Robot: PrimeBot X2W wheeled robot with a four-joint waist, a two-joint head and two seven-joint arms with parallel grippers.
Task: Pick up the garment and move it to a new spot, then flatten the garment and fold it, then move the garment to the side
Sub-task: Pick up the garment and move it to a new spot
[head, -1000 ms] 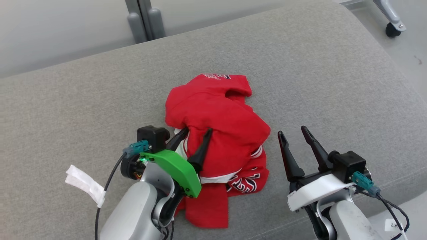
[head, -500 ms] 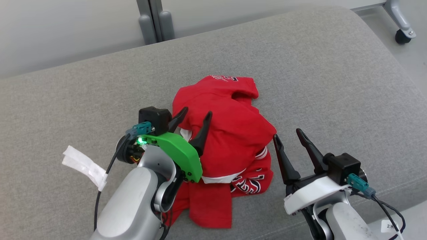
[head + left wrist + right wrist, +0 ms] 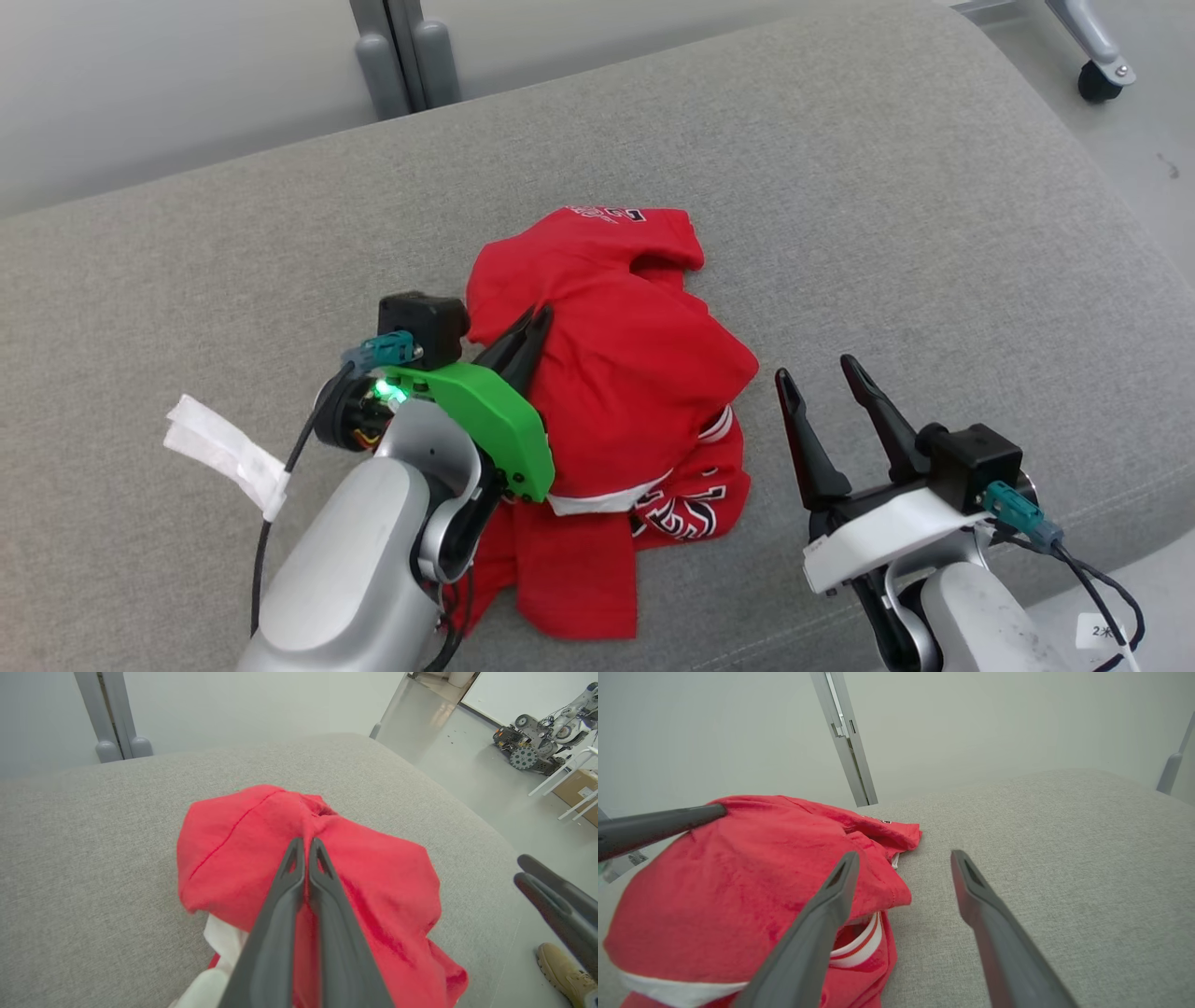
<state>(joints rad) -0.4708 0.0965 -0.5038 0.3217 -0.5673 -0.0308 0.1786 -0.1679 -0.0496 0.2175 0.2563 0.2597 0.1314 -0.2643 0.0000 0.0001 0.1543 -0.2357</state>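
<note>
A crumpled red garment (image 3: 635,373) with white trim and dark lettering lies in a heap in the middle of the grey cushion (image 3: 840,205). My left gripper (image 3: 530,322) is over the heap's left upper side, its fingers shut on a pinch of red fabric; the left wrist view shows the garment (image 3: 233,858) bunched at the closed tips of the left gripper (image 3: 306,842). My right gripper (image 3: 822,378) is open, just right of the heap and apart from it. In the right wrist view the right gripper (image 3: 903,856) has its left finger overlapping the garment (image 3: 738,868).
A white tape tag (image 3: 224,457) hangs from the left arm's cable. Grey posts (image 3: 401,56) stand behind the cushion. A caster wheel (image 3: 1097,84) is on the floor at the far right. A tan boot (image 3: 560,970) is on the floor beside the cushion.
My left gripper's fingers have come together on the top of the red heap. The right gripper stays open beside it. The camera shifted slightly.
</note>
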